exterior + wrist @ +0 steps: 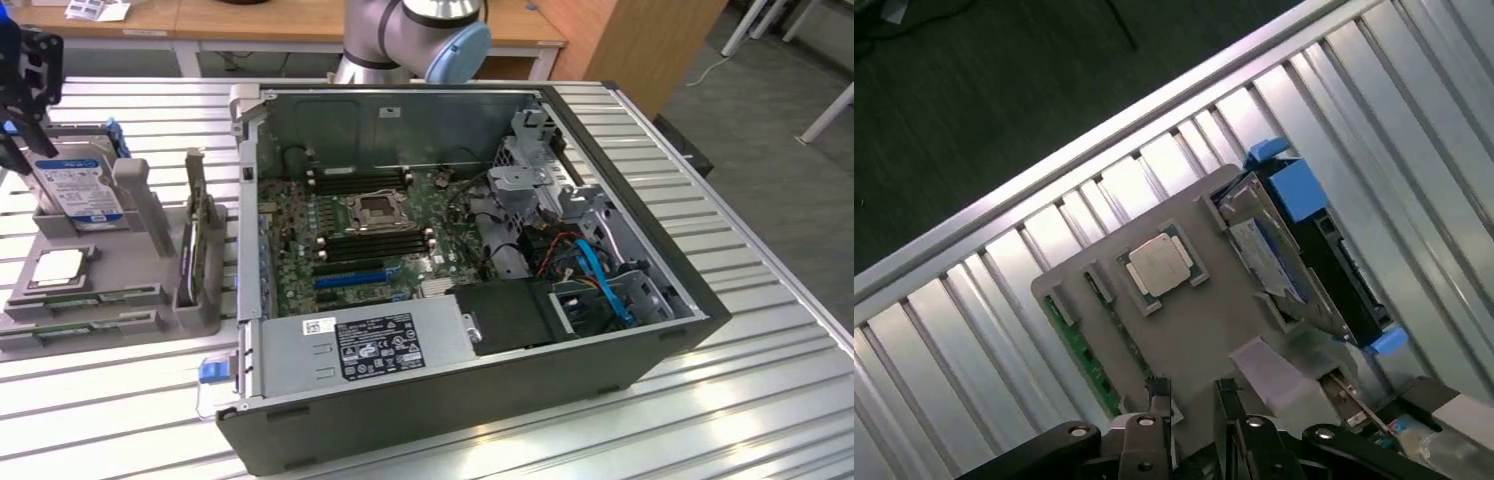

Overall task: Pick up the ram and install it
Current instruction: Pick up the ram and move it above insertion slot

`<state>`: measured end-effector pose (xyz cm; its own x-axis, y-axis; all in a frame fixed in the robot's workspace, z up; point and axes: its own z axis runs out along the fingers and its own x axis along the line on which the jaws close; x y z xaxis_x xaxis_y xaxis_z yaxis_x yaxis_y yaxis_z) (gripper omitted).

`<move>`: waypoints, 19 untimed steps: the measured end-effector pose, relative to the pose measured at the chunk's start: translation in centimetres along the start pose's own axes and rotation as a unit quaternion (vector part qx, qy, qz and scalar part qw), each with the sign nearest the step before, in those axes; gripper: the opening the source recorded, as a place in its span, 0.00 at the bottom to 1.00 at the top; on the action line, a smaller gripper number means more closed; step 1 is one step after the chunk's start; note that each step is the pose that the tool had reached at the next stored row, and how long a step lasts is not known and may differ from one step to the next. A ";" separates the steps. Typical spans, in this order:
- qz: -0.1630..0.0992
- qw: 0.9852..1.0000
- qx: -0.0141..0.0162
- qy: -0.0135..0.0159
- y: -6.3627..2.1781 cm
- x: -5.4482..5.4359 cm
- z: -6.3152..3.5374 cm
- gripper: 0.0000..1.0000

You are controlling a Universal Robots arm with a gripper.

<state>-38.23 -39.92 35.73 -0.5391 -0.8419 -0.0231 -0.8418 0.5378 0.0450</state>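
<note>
The ram [1078, 348] stands on edge in a slot along the outer edge of the grey holder [1194, 330], its green board in view, and nothing is touching it. In the exterior view I see it as a thin green strip [78, 326] at the near end of that holder, on the exterior view's left, well apart from the computer case [441, 410]. A second thin stick [100, 297] seems to sit in the next slot, between the ram and the processor [1159, 263], which rests in its own square pocket. Past the processor a hard drive [1264, 250] stands on edge in the holder with blue brackets. My gripper [1194, 425] hangs above the holder with its jaws part open and nothing between the fingers [1157, 400]; from the wrist camera their tips are over the holder close to one end of the ram, clear of it. In the exterior view the gripper [24, 110] is by the hard drive [80, 185]. The holder and case both stand on the slatted metal table [747, 400]. The case lies open, and on its motherboard I can see black memory slots [380, 243] on either side of the processor socket [374, 210], a blue expansion slot [354, 275] and the power supply [360, 345]. The arm [407, 30] is behind the case.
</note>
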 end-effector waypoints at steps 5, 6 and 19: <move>-0.045 0.999 -0.001 0.002 -0.02 0.0 0.53 0.31; -0.054 0.999 -0.001 0.002 -0.03 0.0 0.63 0.31; -0.172 0.985 -0.004 0.008 -0.10 0.0 2.08 0.31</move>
<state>-38.23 -39.92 33.65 -0.2210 -0.9750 -0.0231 -0.9745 0.2198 0.0450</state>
